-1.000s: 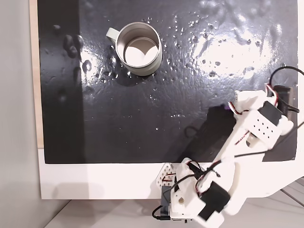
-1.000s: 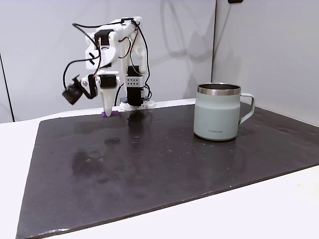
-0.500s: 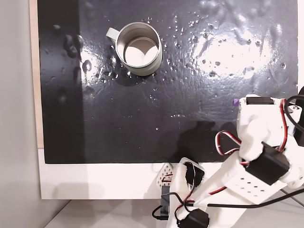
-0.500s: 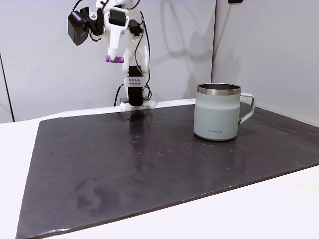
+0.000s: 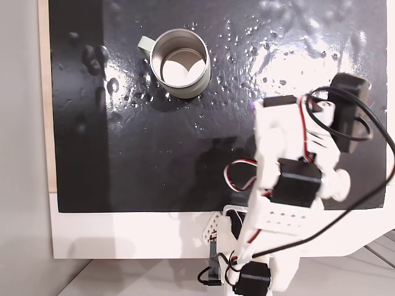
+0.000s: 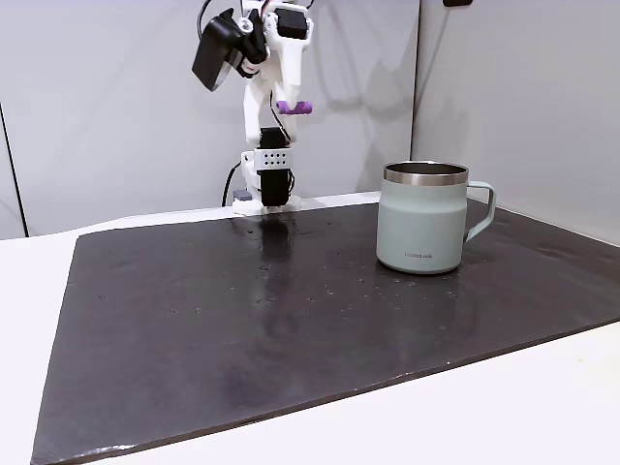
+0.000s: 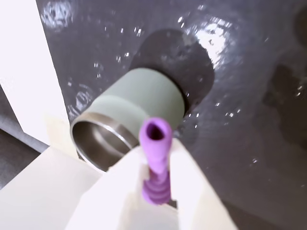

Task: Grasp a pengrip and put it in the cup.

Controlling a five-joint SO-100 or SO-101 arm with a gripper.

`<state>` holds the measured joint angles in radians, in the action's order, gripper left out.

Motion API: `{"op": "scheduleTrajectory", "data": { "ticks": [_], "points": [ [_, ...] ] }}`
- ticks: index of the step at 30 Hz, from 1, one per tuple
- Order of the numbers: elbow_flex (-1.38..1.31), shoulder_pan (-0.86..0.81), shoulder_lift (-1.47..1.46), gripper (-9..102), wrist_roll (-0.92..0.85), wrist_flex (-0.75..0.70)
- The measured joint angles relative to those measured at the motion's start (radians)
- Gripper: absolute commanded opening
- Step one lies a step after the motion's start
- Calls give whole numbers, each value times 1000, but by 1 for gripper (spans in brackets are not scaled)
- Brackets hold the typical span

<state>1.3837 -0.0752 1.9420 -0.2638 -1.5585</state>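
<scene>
High above the black mat, my gripper (image 6: pixel 294 105) is shut on the light-purple pengrip (image 6: pixel 294 108), which pokes out sideways between the white fingers. In the wrist view the ribbed pengrip (image 7: pixel 156 158) is pinched between the two fingers (image 7: pixel 188 175), and the cup (image 7: pixel 128 123) lies beyond it. From above, the arm covers the gripper; a sliver of the pengrip (image 5: pixel 251 105) peeks out at its edge. The grey-green cup (image 6: pixel 424 216) with steel inside (image 5: pixel 179 63) stands upright on the mat, well apart from the gripper, handle to the left in the top-down fixed view.
The black mat (image 5: pixel 154 135) is glossy with scattered glints and lies on a white table (image 6: pixel 465 417). The arm's base (image 6: pixel 264 189) stands at the mat's far edge in the side fixed view. A wall rises close behind it.
The arm lifted the pengrip off the mat a second ago, raised it high, and has since swung it toward the cup's side.
</scene>
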Motion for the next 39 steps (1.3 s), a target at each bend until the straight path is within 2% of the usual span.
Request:
{"op": "scheduleTrajectory", "data": {
  "ticks": [12,27,29,31,33,35,39],
  "points": [
    [-198,255,-253,0,330,66],
    [-474,436,-565,0,446,117],
    [-486,440,-569,7,449,107],
    [-486,448,-569,21,449,91],
    [-486,454,-569,30,449,72],
    [-486,457,-569,34,449,52],
    [-486,456,-569,34,449,32]
  ]
}}
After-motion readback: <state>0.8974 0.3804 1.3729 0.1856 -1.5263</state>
